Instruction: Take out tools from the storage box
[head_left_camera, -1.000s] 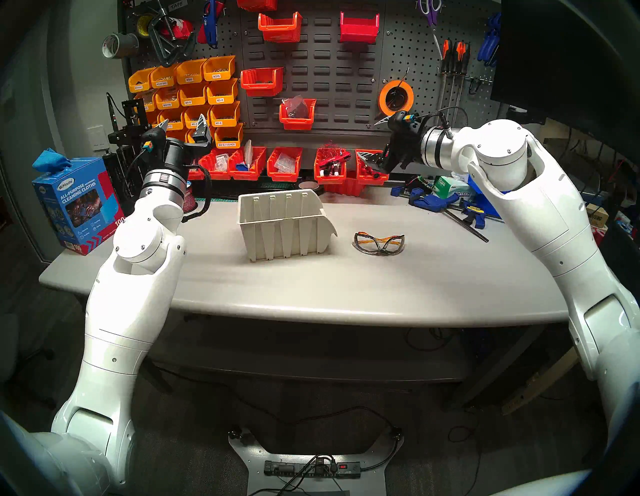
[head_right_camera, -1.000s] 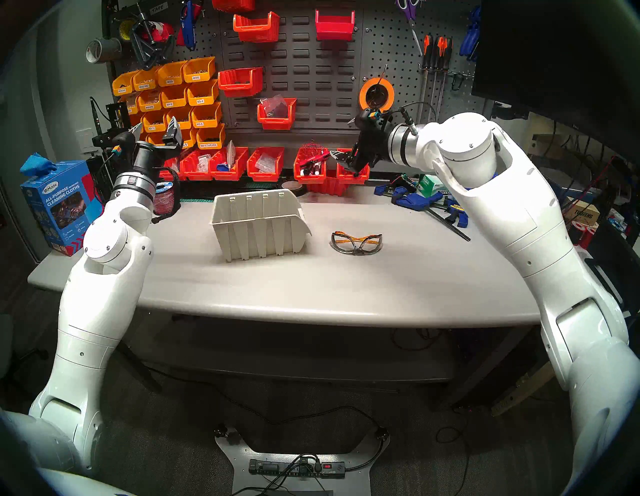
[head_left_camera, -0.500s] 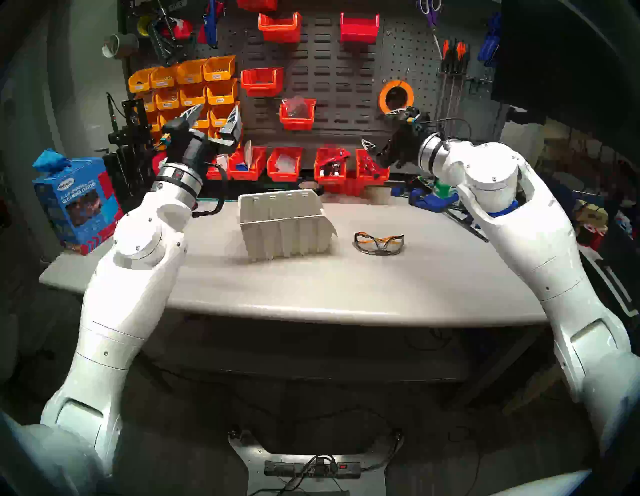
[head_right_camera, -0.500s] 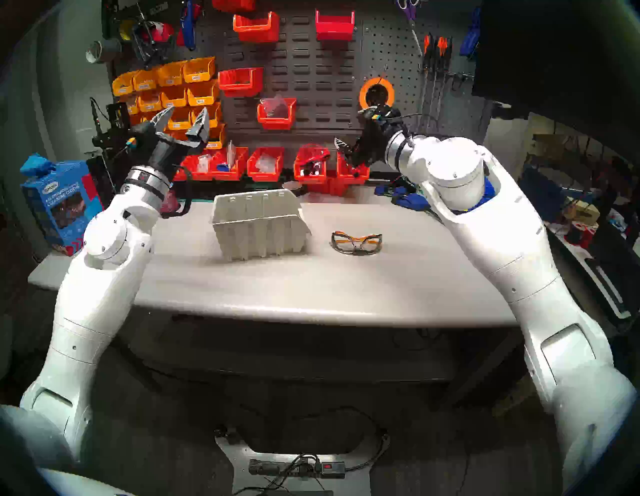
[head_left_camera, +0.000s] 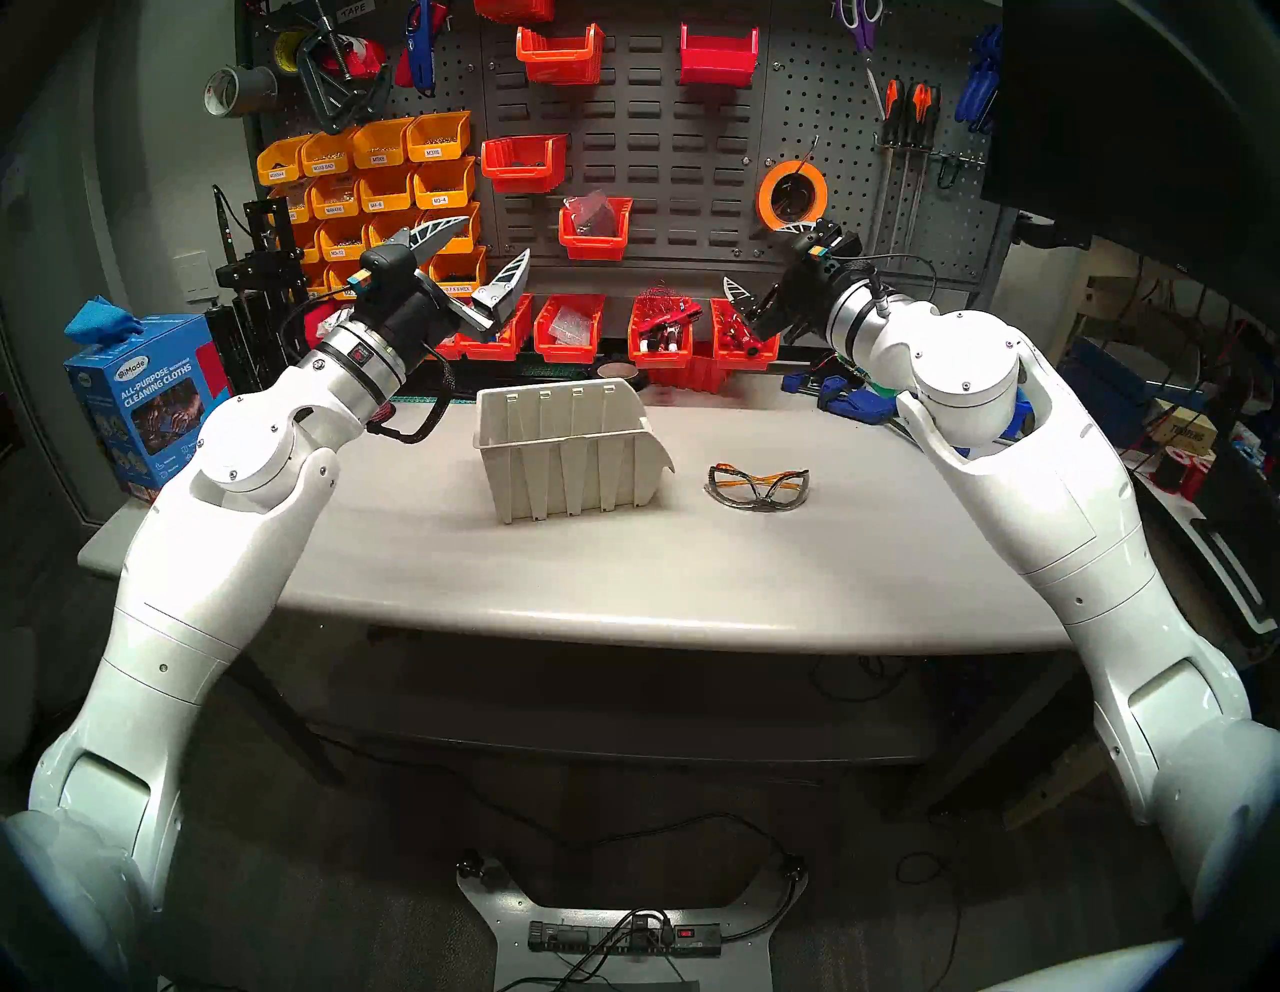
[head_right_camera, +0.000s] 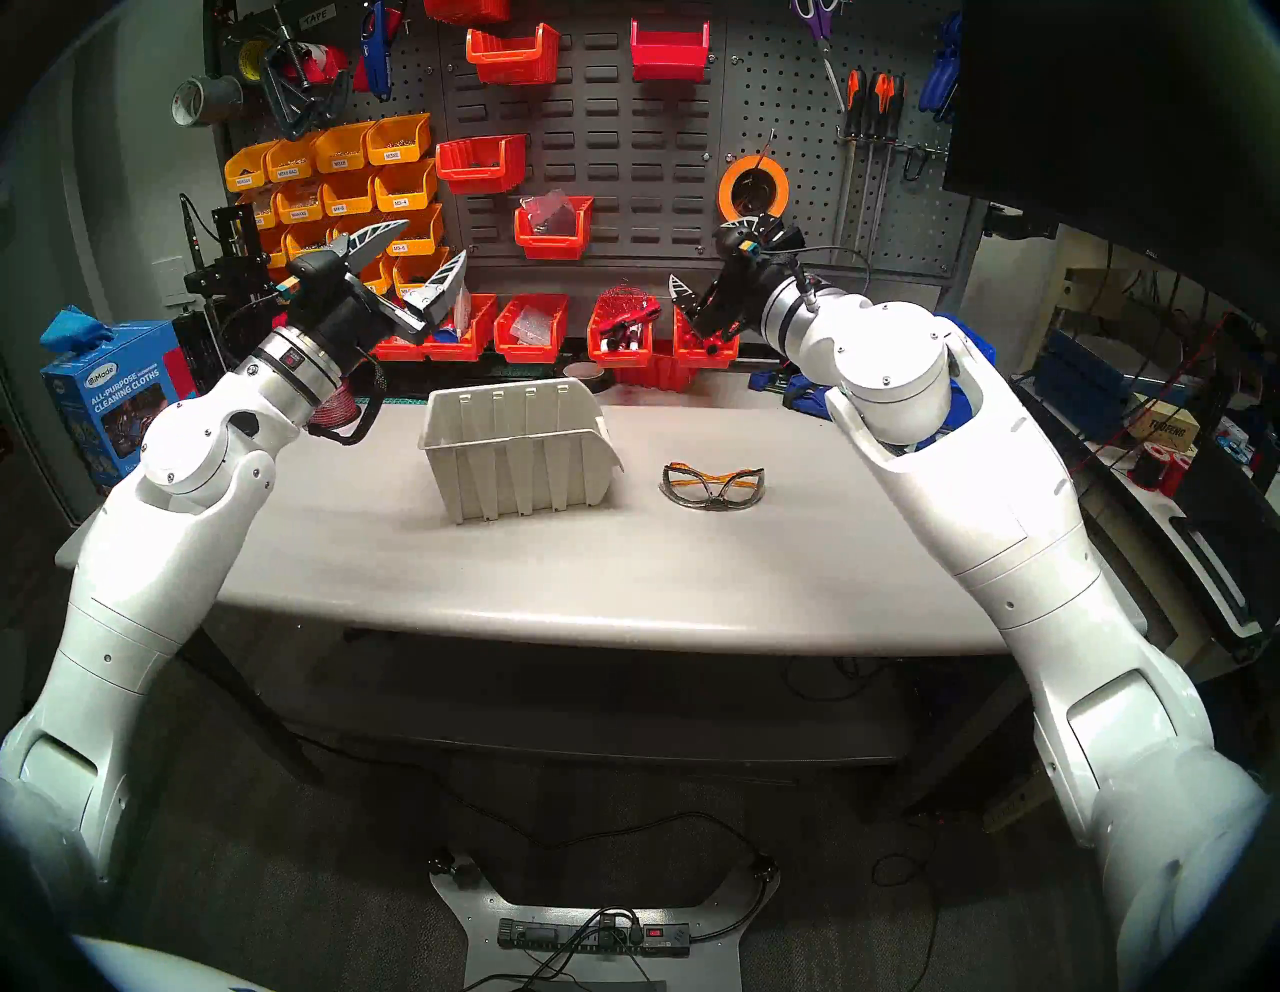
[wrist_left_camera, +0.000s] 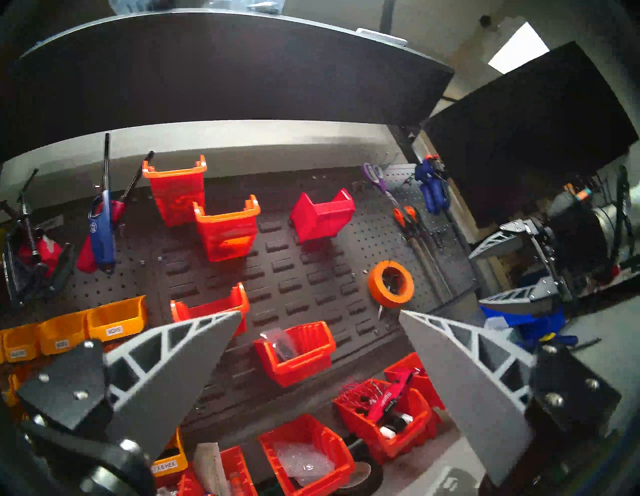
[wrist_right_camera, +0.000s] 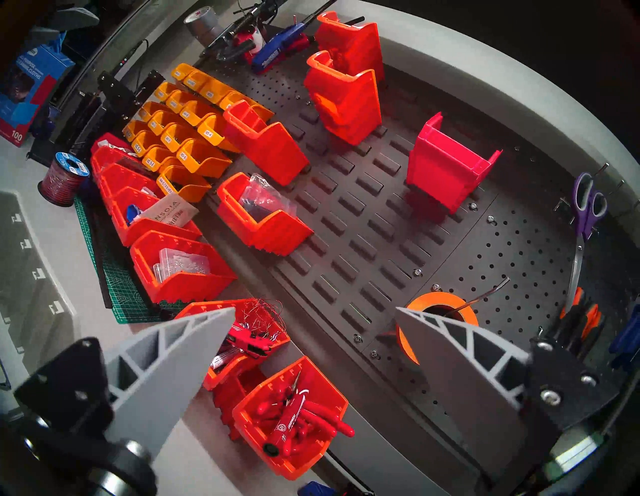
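The beige storage box (head_left_camera: 568, 450) stands on the grey table (head_left_camera: 623, 575), left of centre; its near wall hides the inside. It also shows at the left edge of the right wrist view (wrist_right_camera: 24, 249). Safety glasses with orange arms (head_left_camera: 758, 485) lie on the table to the right of the box, a greyish frame under them; I cannot tell whether that is a second pair. My left gripper (head_left_camera: 495, 237) is open and empty, raised above and behind the box's left end. My right gripper (head_left_camera: 748, 254) is open and empty, high over the back of the table, behind the glasses.
A row of red bins (head_left_camera: 568, 332) lines the table's back edge under a pegboard with orange and red bins. A blue cleaning-cloth box (head_left_camera: 145, 409) stands at far left. Blue clamps (head_left_camera: 859, 402) lie at back right.
My left gripper has swung right toward the box. My right gripper has tilted and shifted slightly up, its elbow moving inward. The box and glasses have not moved.
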